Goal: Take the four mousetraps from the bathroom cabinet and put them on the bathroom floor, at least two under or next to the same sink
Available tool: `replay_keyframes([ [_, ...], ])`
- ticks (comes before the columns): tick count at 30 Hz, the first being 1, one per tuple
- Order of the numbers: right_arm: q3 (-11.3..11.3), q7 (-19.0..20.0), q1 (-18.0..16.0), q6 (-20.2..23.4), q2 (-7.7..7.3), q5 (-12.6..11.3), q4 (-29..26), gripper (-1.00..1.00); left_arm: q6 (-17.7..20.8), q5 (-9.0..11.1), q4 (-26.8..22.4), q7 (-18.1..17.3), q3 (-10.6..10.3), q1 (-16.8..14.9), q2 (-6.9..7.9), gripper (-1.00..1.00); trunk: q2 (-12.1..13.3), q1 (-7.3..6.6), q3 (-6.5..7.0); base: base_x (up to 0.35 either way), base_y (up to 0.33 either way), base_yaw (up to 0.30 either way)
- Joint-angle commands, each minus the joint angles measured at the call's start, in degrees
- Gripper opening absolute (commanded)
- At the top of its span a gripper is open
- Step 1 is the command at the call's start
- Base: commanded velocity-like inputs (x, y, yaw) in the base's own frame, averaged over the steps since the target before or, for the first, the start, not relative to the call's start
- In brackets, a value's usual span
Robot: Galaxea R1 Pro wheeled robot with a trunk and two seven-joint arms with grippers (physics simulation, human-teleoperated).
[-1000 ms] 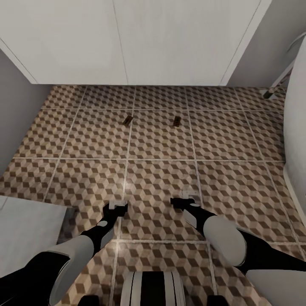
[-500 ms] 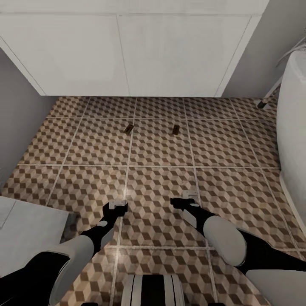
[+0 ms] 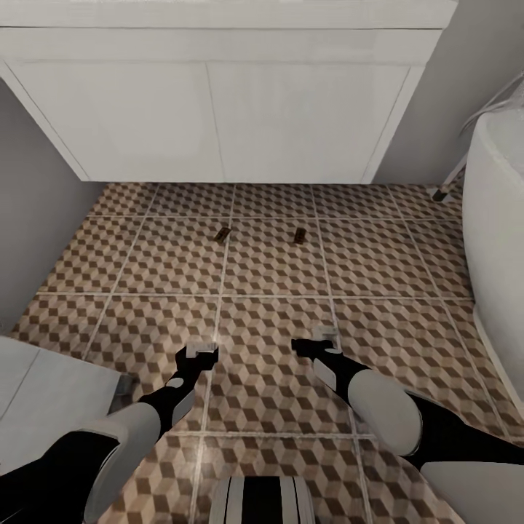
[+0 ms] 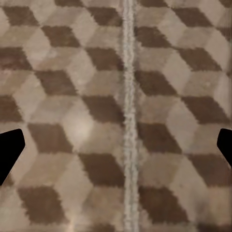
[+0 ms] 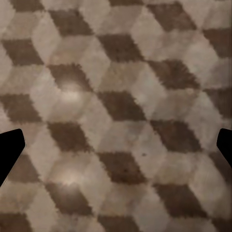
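On the bathroom floor [image 3: 276, 342], in front of the white sink unit [image 3: 218, 109], you see two mousetraps lying flat and well apart: one [image 3: 222, 233] on a grout line, the other [image 3: 299, 235] to its right within a tile. Both are too small for you to make out their metal parts. The sink unit is cut off at the top of the head view, so you see only its flat door panels, lower edge, the band above the doors and the front of the basin rim. A white rounded tub [image 3: 495, 240] is cropped at the right edge, and a pale flat surface [image 3: 44, 400] is cropped at the lower left; what it belongs to you cannot tell.

Your left gripper [image 3: 201, 352] and right gripper [image 3: 314, 342] hang low over the tiles, near each other and well short of the traps. In each wrist view you find only dark fingertips [image 4: 9, 150] [image 5: 9, 147] at opposite edges with bare tile between, so both claws stand spread wide, gripping nothing.
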Motion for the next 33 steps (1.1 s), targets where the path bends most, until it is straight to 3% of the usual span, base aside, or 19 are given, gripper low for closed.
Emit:
replay_keyframes([
  [1,-0.5,-0.3,-0.1,-0.3,-0.01,0.6,0.2,1.0,-0.2,0.6,0.1,0.2,-0.5,0.0,-0.01,1.0,0.0,-0.03,0.19,0.0,0.0,0.0],
  [33,-0.5,-0.4,-0.1,-0.4,-0.16,0.5,0.2,1.0,-0.2,0.5,0.0,0.1,-0.5,0.0,-0.01,1.0,0.4,-0.86,7.28,0.0,0.0,0.0],
])
